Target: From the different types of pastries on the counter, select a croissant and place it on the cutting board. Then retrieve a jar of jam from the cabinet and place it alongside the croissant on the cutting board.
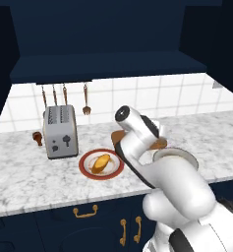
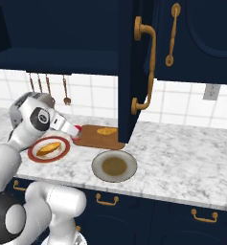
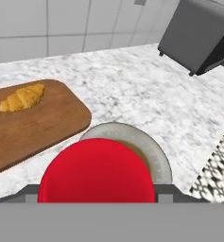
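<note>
My gripper (image 2: 74,131) is shut on the jar of jam (image 2: 77,129), holding it just above the left end of the cutting board (image 2: 99,138). In the hand view the jar's red lid (image 3: 97,174) looms large at the bottom. The croissant (image 2: 107,130) (image 3: 22,98) lies on the brown cutting board (image 3: 38,127), toward its far side. The larger yellow pastry (image 1: 101,163) (image 2: 48,147) rests on a red-rimmed plate (image 1: 86,170). The navy cabinet (image 1: 103,64) hangs above the marble counter (image 1: 34,177).
A grey plate (image 2: 129,172) (image 3: 156,152) with a brown centre sits in front of the board. A toaster (image 1: 60,130) (image 3: 198,33) stands at the left. The open cabinet door (image 2: 133,72) with a gold handle hangs over the board's right end. Utensils (image 1: 86,101) hang on the tiled wall.
</note>
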